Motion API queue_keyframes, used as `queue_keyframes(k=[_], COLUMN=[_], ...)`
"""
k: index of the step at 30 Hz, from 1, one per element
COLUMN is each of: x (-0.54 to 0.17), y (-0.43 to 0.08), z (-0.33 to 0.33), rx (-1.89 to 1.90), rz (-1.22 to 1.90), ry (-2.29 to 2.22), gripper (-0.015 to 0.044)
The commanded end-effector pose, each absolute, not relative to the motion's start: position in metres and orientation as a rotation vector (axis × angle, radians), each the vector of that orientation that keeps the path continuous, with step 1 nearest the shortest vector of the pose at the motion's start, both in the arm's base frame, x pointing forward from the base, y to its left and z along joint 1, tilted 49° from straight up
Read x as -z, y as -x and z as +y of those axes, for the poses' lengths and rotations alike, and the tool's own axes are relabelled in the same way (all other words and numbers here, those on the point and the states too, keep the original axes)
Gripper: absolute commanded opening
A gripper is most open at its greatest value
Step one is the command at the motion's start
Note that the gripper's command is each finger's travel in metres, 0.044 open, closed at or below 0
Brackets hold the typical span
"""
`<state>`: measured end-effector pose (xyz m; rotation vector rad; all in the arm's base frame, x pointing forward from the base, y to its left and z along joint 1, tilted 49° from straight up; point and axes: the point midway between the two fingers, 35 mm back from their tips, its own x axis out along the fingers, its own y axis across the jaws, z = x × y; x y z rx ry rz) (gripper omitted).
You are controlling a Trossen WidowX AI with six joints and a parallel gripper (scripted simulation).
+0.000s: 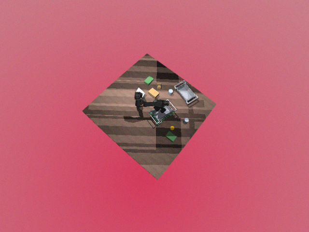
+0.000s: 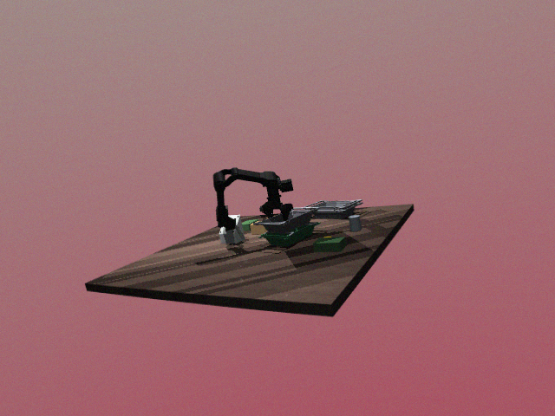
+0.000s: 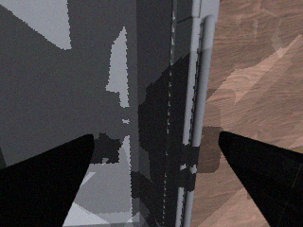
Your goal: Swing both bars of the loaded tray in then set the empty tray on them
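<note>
gripper (image 1: 159, 109) (image 2: 276, 211) (image 3: 157, 138) wide open, nothing held, fingers either side of grey tray's (image 1: 162, 112) (image 2: 286, 222) (image 3: 62, 90) long wall. grey tray sits above green tray (image 1: 166, 118) (image 2: 289, 237).

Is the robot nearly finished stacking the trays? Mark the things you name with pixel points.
Nearly, I think. The gray tray (image 1: 164, 112) (image 2: 286, 224) (image 3: 57, 95) already sits over the green tray (image 2: 289, 237), looking roughly level. The gripper (image 1: 159, 109) (image 2: 277, 213) (image 3: 157, 138) is open around its wall, holding nothing. What's left is probably moving away. I can't see whether both bars are underneath.
</note>
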<state>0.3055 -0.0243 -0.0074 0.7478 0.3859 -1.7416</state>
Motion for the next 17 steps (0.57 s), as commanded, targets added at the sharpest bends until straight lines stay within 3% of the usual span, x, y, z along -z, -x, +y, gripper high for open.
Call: queue_keyframes(k=[1,17], x=[-0.002,-0.06], y=[-0.312,-0.32], z=[-0.01,0.053], rx=[1.733,1.736], rz=[0.389,0.394], ry=[-0.759,-0.758], gripper=[0.044,0.044])
